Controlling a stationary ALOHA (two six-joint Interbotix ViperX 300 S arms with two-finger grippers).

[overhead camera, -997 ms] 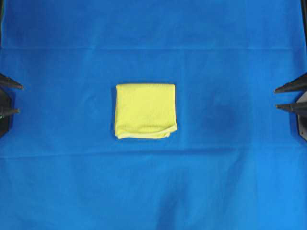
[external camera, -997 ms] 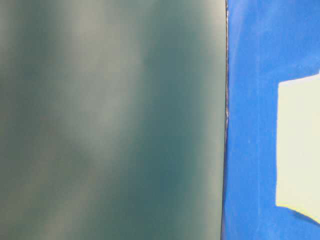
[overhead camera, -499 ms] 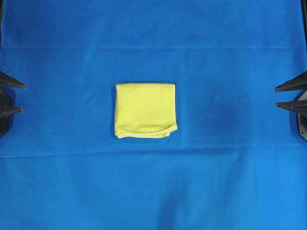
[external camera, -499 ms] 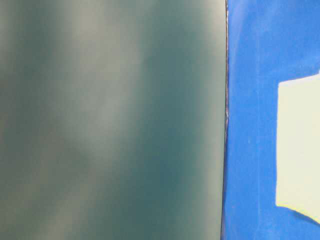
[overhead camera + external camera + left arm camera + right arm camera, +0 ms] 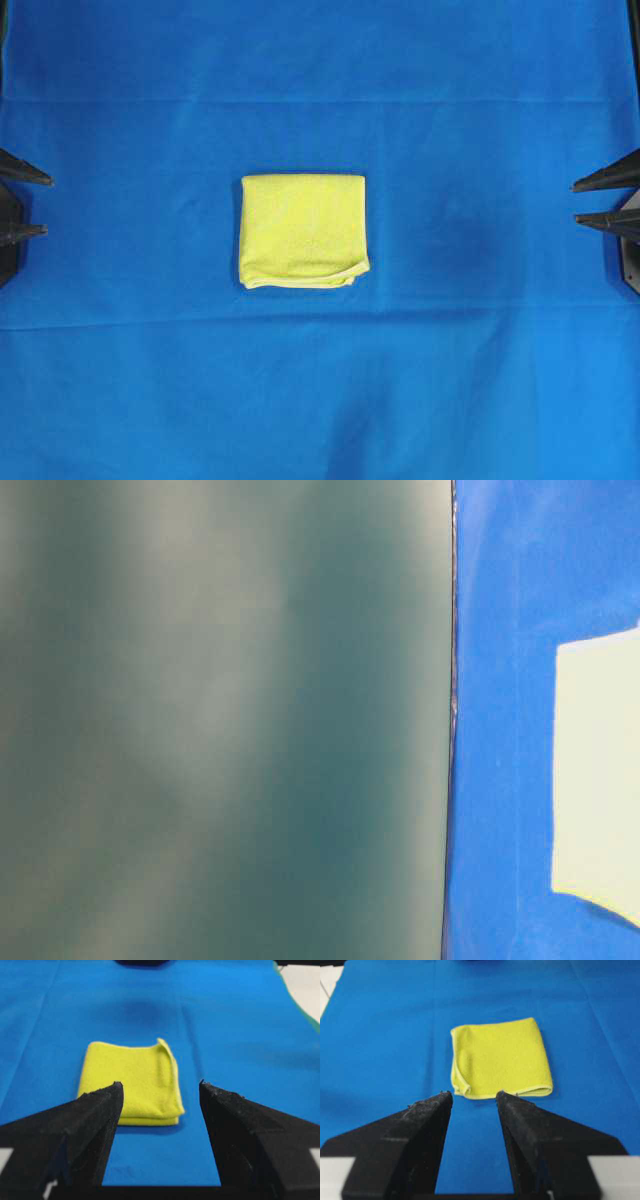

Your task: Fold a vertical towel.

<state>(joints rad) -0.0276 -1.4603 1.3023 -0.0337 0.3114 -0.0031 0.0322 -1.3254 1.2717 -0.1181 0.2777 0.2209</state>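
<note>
On the blue cloth (image 5: 320, 400), your folded yellow towel (image 5: 303, 231) lay flat; left tool (image 5: 30, 205) and right tool (image 5: 590, 203) stood apart, well clear.

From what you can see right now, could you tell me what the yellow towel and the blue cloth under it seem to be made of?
The towel looks like soft terry or microfibre: matte, finely nubbed pile, paler stitched hem, plump folded edges. The blue cloth looks like a thin, smooth woven or non-woven sheet, matte, with straight fold creases and shallow wrinkles; which of the two cannot be told.
</note>
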